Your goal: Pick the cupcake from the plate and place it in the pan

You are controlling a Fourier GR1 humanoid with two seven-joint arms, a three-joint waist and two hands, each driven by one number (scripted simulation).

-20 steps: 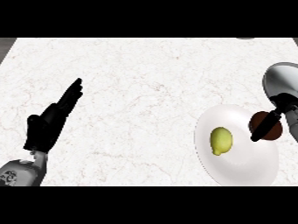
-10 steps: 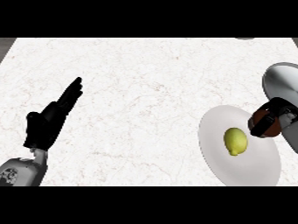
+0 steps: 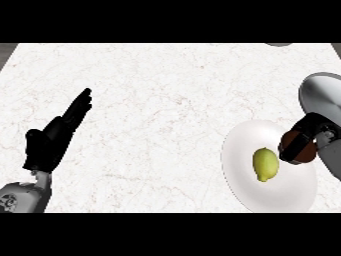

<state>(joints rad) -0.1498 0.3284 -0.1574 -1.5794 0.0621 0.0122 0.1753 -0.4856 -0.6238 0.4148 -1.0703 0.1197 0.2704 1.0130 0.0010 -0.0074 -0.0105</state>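
**Plate has stayed on the worktop's right side; right hand curls on the cupcake**

Since one second ago the white plate has stayed about where it was, and the lemon on it now lies more in the middle of the plate, no longer at its left part.

The fingers of the right hand are curled round the brown cupcake, which shows just under them at the plate's right rim. I cannot tell if the cupcake touches the plate or is lifted. The lemon is just beside the cupcake, on its left. The grey pan lies behind the hand, at the worktop's right edge.

The left hand rests open near the worktop's left edge, fingers straight and together, as before.
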